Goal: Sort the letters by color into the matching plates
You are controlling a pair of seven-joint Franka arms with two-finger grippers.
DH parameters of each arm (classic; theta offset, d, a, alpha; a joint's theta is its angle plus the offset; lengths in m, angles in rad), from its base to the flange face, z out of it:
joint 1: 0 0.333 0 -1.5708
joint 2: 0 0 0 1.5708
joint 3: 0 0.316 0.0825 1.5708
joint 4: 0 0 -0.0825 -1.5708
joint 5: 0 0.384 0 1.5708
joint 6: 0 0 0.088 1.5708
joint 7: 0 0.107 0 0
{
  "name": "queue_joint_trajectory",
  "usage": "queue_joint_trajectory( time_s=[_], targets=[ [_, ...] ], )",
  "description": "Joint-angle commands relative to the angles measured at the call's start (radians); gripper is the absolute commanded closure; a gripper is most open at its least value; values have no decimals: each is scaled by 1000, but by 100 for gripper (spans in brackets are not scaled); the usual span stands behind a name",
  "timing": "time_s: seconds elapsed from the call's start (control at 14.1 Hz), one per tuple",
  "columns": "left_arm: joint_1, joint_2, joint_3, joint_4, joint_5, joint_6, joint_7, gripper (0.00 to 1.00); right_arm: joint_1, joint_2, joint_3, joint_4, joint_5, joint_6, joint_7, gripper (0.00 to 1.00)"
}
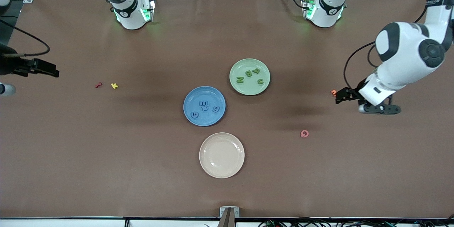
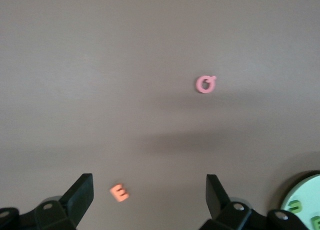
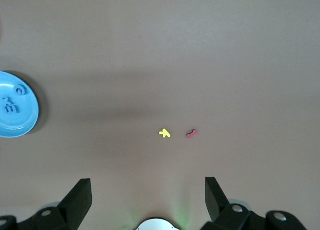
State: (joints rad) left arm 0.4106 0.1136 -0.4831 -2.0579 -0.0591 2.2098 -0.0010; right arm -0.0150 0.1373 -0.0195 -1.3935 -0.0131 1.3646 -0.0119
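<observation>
Sorting looks partly done: four green letters (image 1: 250, 76) lie in the green plate (image 1: 234, 84), four blue letters (image 1: 204, 108) in the blue plate (image 1: 189, 96). Left claw (image 1: 341, 95) and right claw (image 1: 48, 70) hang released over bare counter (image 1: 106, 156); I'd guess the loose letters remain to be sorted.

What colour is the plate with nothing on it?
The empty plate is beige. It shows best in the front view, nearer to the camera than the blue plate.
</observation>
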Motion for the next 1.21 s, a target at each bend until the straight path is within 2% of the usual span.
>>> queue_joint_trajectory(
  time_s=[0.0,0.21,0.5,0.78,0.99,1.13],
  targets=[
    [-4,-52,38,74,-22,-108,26,1,1,-112,3,-109,4,10,12,0],
    [-4,-55,58,200,-21,-226,16,1,-3,-162,-2,-153,2,11,10,0],
    [19,-121,58,266,-15,-271,9,1,-6,-212,-3,-153,2,14,10,0],
    [22,-123,72,421,-13,-458,19,1,-5,-226,-3,-160,2,24,10,0],
    [20,-146,72,455,-13,-481,10,1,-6,-226,-3,-160,7,54,10,0],
    [20,-147,74,459,-13,-489,9,1,-23,-228,-8,-160,44,56,10,0]
  ],
)
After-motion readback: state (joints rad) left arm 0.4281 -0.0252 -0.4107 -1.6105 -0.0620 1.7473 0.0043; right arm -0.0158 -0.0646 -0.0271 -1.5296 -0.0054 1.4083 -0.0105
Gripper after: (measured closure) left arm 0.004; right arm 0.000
